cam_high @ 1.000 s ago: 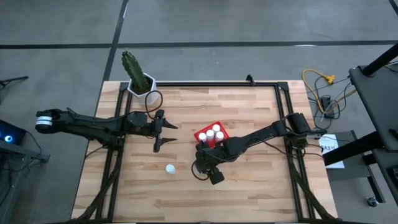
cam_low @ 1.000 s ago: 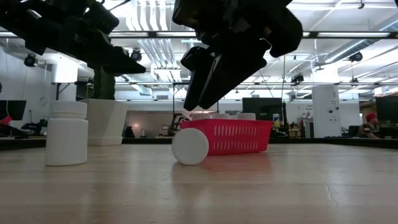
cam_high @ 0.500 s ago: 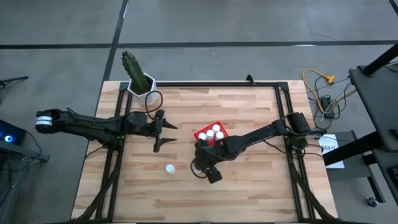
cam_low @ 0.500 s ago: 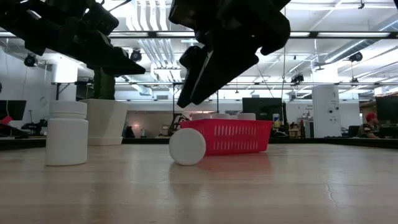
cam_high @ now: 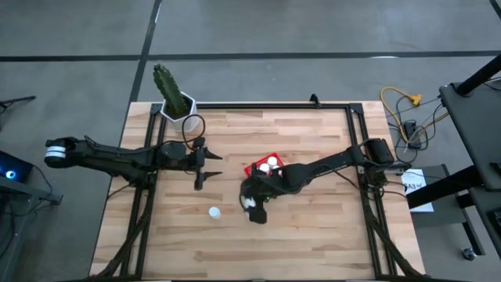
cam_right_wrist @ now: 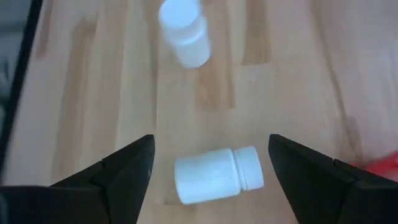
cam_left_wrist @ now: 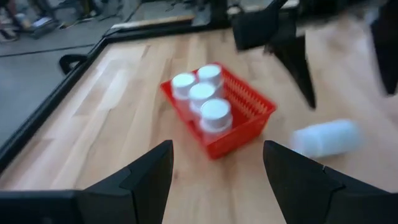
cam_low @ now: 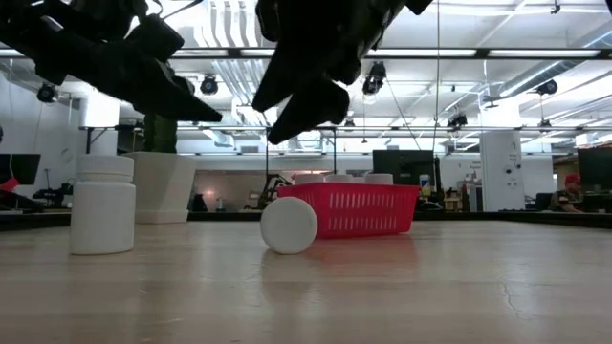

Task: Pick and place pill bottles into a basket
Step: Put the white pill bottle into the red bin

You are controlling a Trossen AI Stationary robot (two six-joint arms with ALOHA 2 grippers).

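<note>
Nearest to you in the low view, one upright pill bottle (cam_low: pixel 103 204) stands alone on the counter (cam_high: pixel 313 235), well apart from both arms. Behind it, a second bottle (cam_low: pixel 289 225) lies on its side, just beside the red basket (cam_low: pixel 361 210).

Your right pincer (cam_right_wrist: pixel 210 163) hangs directly over that fallen bottle (cam_right_wrist: pixel 216 175). In the right wrist view the bottle lies between the two dark fingers (cam_right_wrist: pixel 127 171) with bare wood on either side of it, so the jaws stand wide and touch nothing. From above, the right pincer (cam_high: pixel 252 205) sits at the basket's near corner, partly covering the bottle.

The basket (cam_high: pixel 252 168) holds four bottles (cam_left_wrist: pixel 200 98) standing upright with their white caps up, as your left wrist view shows.

Your left pincer (cam_high: pixel 200 163) waits to the left of the basket, well apart from it, hovering above the counter. Its fingers (cam_left_wrist: pixel 149 177) are spread apart and hold nothing.

Farthest off, a white pot (cam_high: pixel 177 107) with a green plant stands at the counter's back left corner.
</note>
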